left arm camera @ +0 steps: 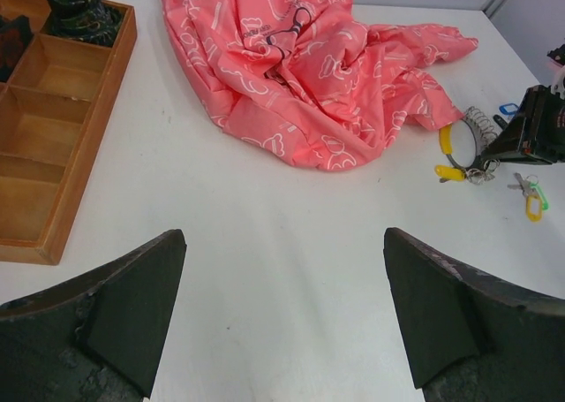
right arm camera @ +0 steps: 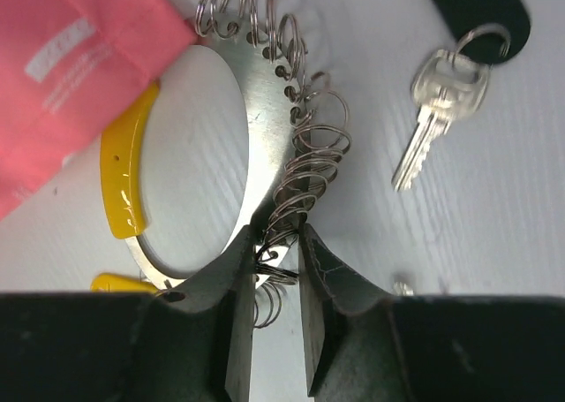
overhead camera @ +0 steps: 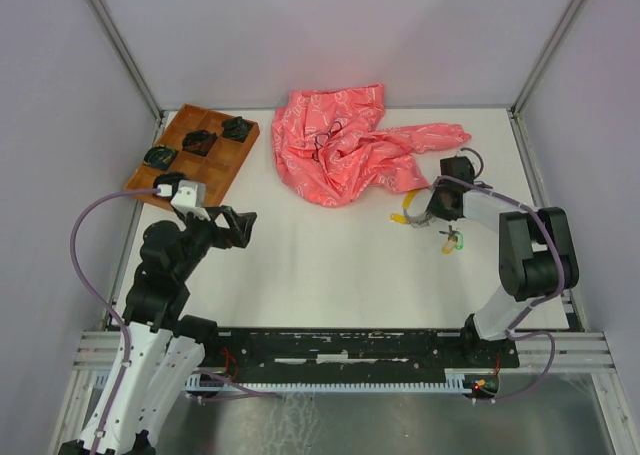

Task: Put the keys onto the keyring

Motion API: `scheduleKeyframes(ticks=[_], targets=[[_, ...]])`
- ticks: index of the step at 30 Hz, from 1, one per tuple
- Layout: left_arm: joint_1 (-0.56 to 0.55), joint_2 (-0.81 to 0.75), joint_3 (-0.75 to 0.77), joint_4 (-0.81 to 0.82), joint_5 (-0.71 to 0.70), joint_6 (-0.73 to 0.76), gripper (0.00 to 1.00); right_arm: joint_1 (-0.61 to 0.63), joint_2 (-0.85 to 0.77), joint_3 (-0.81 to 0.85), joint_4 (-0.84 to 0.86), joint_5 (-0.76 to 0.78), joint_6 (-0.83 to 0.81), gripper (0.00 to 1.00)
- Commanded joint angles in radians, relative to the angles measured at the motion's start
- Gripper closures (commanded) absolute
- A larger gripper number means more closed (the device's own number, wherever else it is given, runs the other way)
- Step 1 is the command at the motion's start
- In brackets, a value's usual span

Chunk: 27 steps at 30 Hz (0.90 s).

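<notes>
The white desk [overhead camera: 330,265] carries a wooden compartment tray [left arm camera: 53,155] at its far left corner and a crumpled pink cloth [overhead camera: 340,155] at the far middle. Just beside the cloth's right edge lies the keyring [right arm camera: 260,110], with a green-tagged key [left arm camera: 533,199] and a black-tagged key [right arm camera: 441,110] near it.

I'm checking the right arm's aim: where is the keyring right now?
In the top view the keyring lies on the table's right side, just off the pink cloth's lower right edge; its rim sits between the right gripper's fingers.
</notes>
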Motion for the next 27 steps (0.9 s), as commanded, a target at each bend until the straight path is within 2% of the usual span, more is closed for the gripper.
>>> scheduleKeyframes(ticks=[1, 8, 17, 22, 27], targets=[[-0.003, 0.023, 0.006, 0.051, 0.068, 0.056, 0.01, 0.044, -0.111, -0.097, -0.034, -0.036, 0.015, 0.73], [-0.003, 0.063, 0.022, 0.045, 0.124, 0.001, 0.03, 0.161, -0.267, -0.224, -0.015, -0.082, 0.089, 0.72], [-0.009, 0.128, -0.014, 0.027, 0.215, -0.201, 0.10, 0.362, -0.377, -0.281, -0.002, -0.055, 0.169, 0.71], [-0.061, 0.139, -0.074, 0.105, 0.222, -0.292, 0.12, 0.433, -0.359, -0.273, -0.016, -0.064, 0.146, 0.69], [-0.149, 0.172, -0.127, 0.189, 0.189, -0.353, 0.13, 0.448, -0.384, -0.186, -0.138, -0.028, -0.004, 0.57]])
